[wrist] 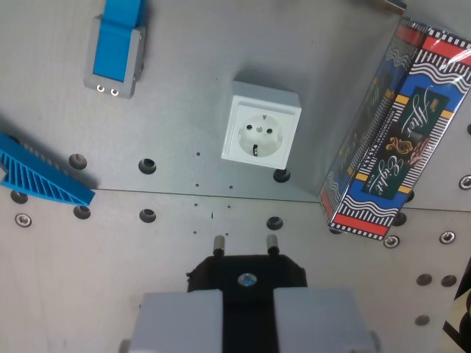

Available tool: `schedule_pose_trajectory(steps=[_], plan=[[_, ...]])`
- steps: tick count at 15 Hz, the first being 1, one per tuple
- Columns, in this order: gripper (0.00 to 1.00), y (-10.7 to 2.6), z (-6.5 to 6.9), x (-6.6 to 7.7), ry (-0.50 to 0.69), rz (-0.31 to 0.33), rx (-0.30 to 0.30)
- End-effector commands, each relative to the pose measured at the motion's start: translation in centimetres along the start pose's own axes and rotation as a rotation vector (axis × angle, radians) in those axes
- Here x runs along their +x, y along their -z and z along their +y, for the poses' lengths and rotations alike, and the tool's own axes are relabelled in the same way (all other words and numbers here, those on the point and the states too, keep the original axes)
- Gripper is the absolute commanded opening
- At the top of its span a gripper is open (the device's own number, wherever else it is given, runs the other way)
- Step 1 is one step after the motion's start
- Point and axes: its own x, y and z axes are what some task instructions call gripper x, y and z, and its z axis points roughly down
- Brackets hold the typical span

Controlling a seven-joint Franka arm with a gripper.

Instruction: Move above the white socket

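The white socket (261, 132) sits on the grey metal plate, face up, with two pin holes and a round recess, a little above the centre of the wrist view. At the bottom edge my gripper (246, 301) is shut on a black plug (246, 274). The plug's two metal pins (218, 243) point up the picture toward the socket. The plug lies below the socket in the picture, well apart from it and slightly toward the wrist view's left. My grey fingers (180, 320) flank the plug body.
A tall patterned box (397, 132) stands close to the socket on the wrist view's right. A grey and blue block (116, 51) lies at the upper left. A blue ribbed wedge (40, 176) sits at the left edge. Holes and screws dot the plate (169, 110).
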Motion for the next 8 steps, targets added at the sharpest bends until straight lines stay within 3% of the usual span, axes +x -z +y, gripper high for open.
schedule_pose_trajectory(steps=[1, 8], plan=[[0.00, 0.02, 0.01, -0.01, 0.000, 0.001, 0.000], [0.00, -0.12, 0.02, -0.05, -0.006, 0.001, 0.000]])
